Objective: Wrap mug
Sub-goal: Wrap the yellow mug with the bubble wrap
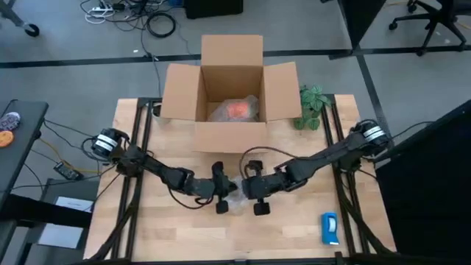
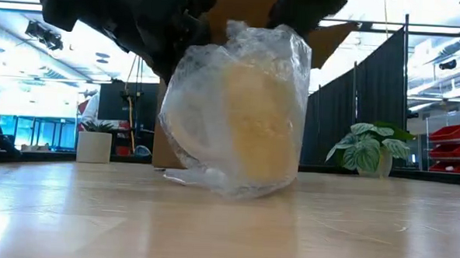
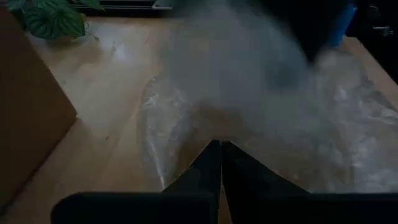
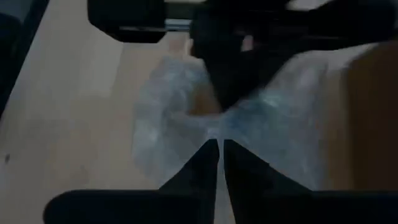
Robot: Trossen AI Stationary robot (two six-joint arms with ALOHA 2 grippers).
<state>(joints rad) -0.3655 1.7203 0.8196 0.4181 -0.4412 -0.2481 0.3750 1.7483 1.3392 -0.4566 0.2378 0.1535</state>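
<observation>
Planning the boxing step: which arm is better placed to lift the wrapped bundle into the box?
Left, narrowly. The left gripper and right gripper are both shut on the bundle before the box; the left looks slightly nearer its opening.

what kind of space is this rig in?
Looks like a robotics lab or workshop: loose cables on the floor, black curtain partitions, and red parts bins on shelving behind the wooden table.
</observation>
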